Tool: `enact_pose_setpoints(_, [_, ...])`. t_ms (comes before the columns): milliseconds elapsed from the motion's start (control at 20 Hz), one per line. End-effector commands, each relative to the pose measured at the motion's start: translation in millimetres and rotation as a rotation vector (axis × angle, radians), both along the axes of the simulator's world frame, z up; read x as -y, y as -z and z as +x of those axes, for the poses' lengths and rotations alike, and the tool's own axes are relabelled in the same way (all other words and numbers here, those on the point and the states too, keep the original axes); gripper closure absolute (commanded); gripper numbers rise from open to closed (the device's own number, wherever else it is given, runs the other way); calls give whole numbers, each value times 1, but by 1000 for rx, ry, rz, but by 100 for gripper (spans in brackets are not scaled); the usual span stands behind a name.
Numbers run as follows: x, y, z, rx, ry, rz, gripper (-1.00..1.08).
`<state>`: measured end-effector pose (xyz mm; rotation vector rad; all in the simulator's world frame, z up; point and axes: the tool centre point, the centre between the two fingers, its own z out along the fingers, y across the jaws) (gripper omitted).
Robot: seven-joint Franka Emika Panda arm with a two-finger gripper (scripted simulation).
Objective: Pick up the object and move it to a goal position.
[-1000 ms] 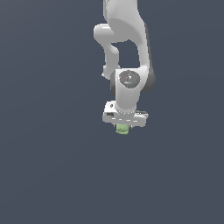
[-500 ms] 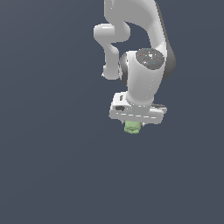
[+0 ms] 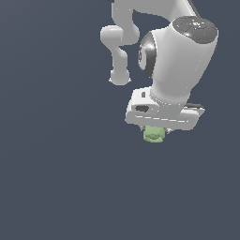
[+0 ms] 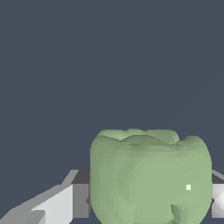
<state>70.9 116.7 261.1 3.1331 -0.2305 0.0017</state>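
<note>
- White robot arm (image 3: 180, 61) reaching down from the top of the exterior view, right of centre, with a rounded elbow joint (image 3: 119, 77) hanging further left.
- Broad white gripper (image 3: 155, 131) at the arm's lower end, its flat body tilted slightly, lower toward the exterior view's right.
- Closed on the green blob (image 3: 153, 134), which pokes out just beneath the gripper body, nearer its left end than its right.
- Blob far narrower than the gripper body above it; pale green, matte, lumpy.
- Only the lower part of the blob on show in the exterior view; upper part hidden behind the gripper body.
- In the wrist view, blob (image 4: 151, 177) filling much of the lower half, roughly barrel-shaped with a scalloped, uneven upper edge.
- Grey-and-white fingers (image 4: 65, 199) touching the blob on either side in the wrist view, one on each flank, the second finger barely visible at the picture's edge.
- Tiny bright speck on the blob's face in the wrist view; too small to tell what.
- Plain dark blue-grey backdrop (image 3: 56, 178) all around in both views, uniform, with no visible edge or shadow.
- Whether the blob hangs clear of any surface or sits on one: cannot tell from these views.
</note>
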Motion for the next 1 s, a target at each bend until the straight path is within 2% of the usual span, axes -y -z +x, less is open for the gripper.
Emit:
enact_pose_setpoints(0, [-5, -14, 7, -1, 0, 0, 108])
enact_pose_setpoints(450, [-17, -43, 24, -1, 0, 0, 108])
enact_pose_setpoints(950, [-21, -52, 30, -1, 0, 0, 108])
